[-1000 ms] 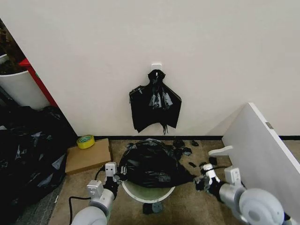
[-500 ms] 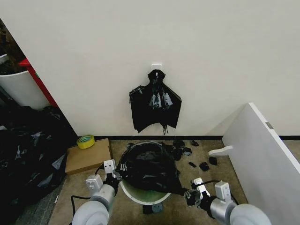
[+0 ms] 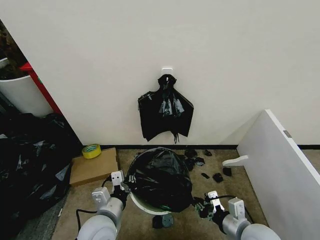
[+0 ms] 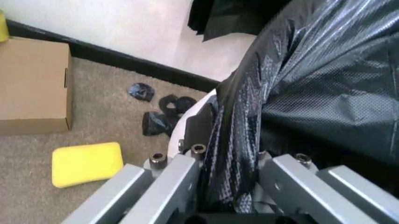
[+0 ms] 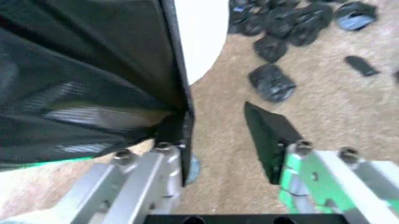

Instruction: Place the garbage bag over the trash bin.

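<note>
While draped: one garbage bag (image 3: 161, 177), one trash bin (image 3: 146, 205).

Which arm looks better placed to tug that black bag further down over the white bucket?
Probably the left. The left gripper is clamped on the garbage bag at the rim of the trash bin, where bare white shows. The right gripper is open beside the bag, holding nothing.

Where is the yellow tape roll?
In the head view, the yellow tape roll sits on the cardboard box, on the robot's left, beside the trash bin.
</note>
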You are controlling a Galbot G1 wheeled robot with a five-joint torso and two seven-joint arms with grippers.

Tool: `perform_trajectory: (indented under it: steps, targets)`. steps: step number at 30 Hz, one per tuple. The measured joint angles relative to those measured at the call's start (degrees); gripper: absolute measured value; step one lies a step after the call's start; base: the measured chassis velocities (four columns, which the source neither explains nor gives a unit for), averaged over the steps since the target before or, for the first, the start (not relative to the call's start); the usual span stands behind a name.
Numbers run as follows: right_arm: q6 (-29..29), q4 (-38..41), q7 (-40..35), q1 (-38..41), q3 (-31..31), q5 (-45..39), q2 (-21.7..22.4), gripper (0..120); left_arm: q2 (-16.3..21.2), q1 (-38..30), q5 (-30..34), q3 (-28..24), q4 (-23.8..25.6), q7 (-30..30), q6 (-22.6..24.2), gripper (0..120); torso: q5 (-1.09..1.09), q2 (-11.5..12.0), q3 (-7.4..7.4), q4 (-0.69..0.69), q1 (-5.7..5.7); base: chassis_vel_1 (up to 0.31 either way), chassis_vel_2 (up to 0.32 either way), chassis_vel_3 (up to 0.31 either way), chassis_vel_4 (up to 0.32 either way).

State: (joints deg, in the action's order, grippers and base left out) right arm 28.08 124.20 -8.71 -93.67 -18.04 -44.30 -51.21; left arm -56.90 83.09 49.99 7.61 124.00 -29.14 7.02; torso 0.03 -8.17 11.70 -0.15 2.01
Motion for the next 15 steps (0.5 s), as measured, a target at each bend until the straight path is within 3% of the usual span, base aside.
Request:
perform_trajectory:
  steps: [5, 10, 15]
  targets:
    - [-0.1, 2.0, -0.3, -2.1, -2.2, 0.3, 0.5, 48, -0.4, -0.9, 1.5, 0.3, -0.4, -1.3, 0.1, 1, 0.0, 0.0, 0.0, -0.01, 0.0, 0.0, 0.0, 0.0, 0.0]
    - [-1.1, 6.0, -0.3, -5.4, -6.5, 3.4, 0.6, 72, -0.6, -3.0, 4.9, 0.5, -2.0, -4.8, 0.5, 1, 0.0, 0.0, 0.0, 0.01, 0.0, 0.0, 0.0, 0.0, 0.0]
    - [-2.7, 10.2, 0.5, -8.9, -8.6, 8.2, 0.6, 88, -0.7, -4.8, 7.5, 0.5, -3.0, -7.1, 0.7, 1, 0.0, 0.0, 0.0, 0.0, 0.0, 0.0, 0.0, 0.0, 0.0]
